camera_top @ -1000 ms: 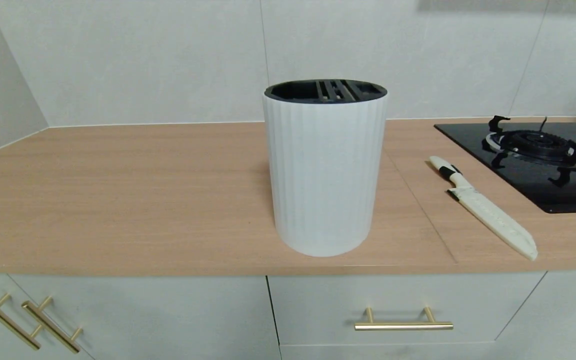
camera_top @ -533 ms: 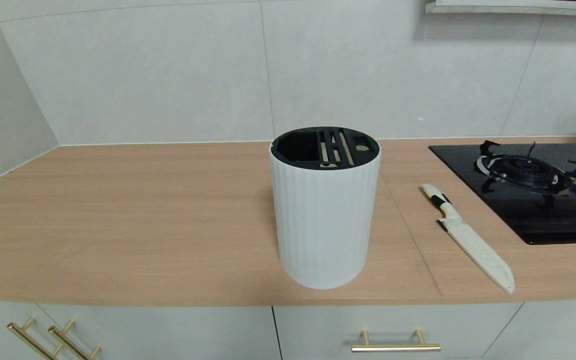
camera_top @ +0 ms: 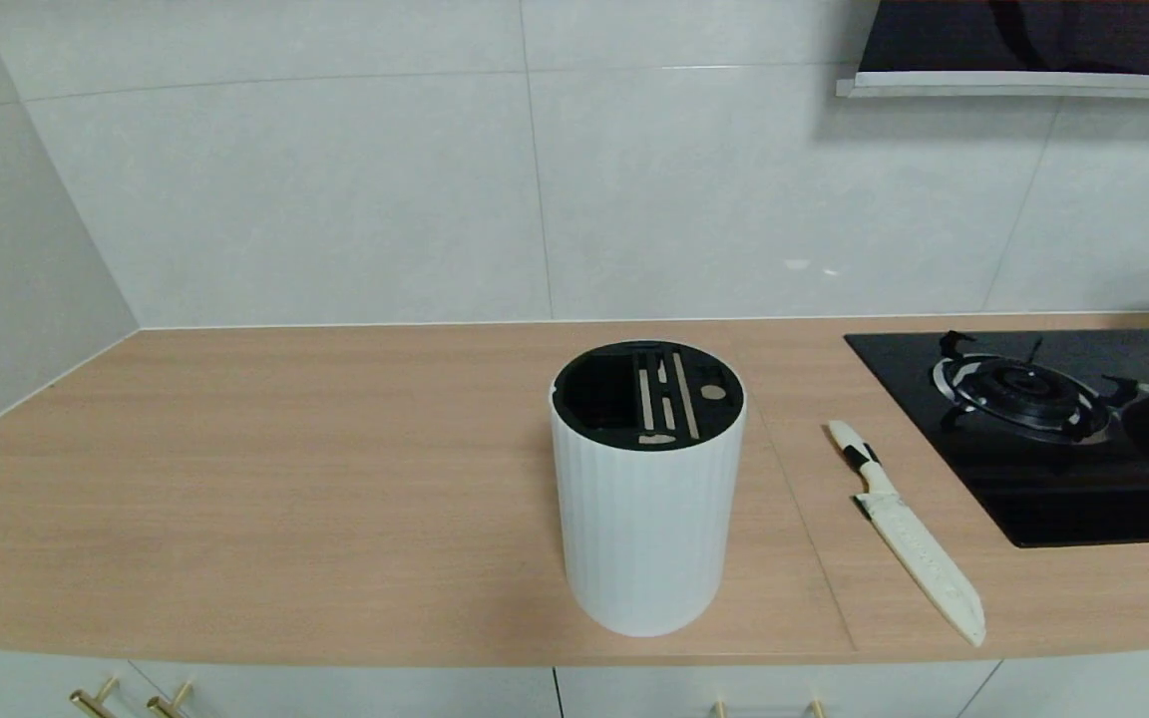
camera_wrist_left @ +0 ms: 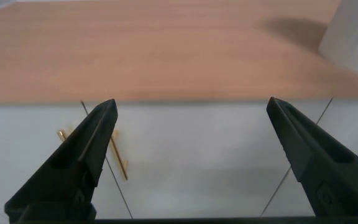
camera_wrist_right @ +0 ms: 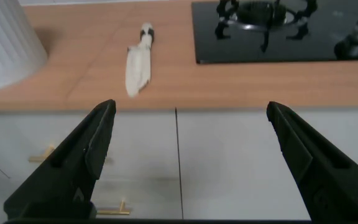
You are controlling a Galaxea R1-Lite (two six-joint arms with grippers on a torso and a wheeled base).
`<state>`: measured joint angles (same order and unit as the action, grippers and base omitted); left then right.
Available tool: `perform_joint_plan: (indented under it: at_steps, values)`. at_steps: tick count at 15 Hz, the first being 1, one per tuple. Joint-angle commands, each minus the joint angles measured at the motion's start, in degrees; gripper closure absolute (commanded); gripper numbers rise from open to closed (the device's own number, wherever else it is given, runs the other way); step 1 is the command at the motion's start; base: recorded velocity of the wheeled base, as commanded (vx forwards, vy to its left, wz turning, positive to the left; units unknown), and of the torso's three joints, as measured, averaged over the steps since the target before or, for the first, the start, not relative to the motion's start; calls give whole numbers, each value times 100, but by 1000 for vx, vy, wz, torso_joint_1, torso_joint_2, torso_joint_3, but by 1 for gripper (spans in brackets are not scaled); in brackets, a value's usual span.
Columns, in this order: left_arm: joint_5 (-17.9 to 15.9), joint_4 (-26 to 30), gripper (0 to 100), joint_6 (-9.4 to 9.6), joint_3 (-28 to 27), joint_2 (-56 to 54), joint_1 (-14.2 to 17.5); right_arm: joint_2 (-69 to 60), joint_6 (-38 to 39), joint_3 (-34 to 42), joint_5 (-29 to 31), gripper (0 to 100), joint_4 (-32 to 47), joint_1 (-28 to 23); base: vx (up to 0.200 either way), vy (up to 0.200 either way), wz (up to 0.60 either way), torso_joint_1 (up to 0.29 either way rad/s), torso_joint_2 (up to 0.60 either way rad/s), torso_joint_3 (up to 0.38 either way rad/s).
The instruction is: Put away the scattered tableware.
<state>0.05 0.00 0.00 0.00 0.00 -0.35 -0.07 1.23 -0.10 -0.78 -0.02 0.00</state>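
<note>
A wooden tabletop (camera_top: 285,479) is seen against a pale tiled wall. A white ribbed knife holder (camera_top: 646,519) stands upright near the front edge, its black top cut with slots and one wider opening. A cream knife (camera_top: 904,529) with a black band on its handle is laid flat on the tabletop, between the holder and a black gas hob (camera_top: 1033,429) and touching neither. Its handle is turned toward the wall and its tip toward the front edge.

The left gripper (camera_wrist_left: 190,104) is held spread wide with nothing in it, in front of the cabinet doors below the tabletop edge, where a gold handle (camera_wrist_left: 118,158) is seen. The right gripper (camera_wrist_right: 190,106) is likewise spread wide and holds nothing, before the cabinet front, with the knife seen beyond it.
</note>
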Motion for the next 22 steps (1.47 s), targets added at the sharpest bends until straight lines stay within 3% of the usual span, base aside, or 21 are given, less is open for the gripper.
perform_joint_plan:
  at_steps: [1, 14, 22]
  values:
    - [4, 0, 0, 0, 0, 0, 0, 7, 0, 1, -1, 0, 2, 0, 0, 0, 0, 251, -535, -300]
    - [4, 0, 0, 0, 0, 0, 0, 7, 0, 1, -1, 0, -6, 9, 0, 0, 0, 246, -520, -277]
    - [4, 0, 0, 0, 0, 0, 0, 16, -9, 1, -1, 0, 2, 0, 0, 0, 0, 13, -23, -12]
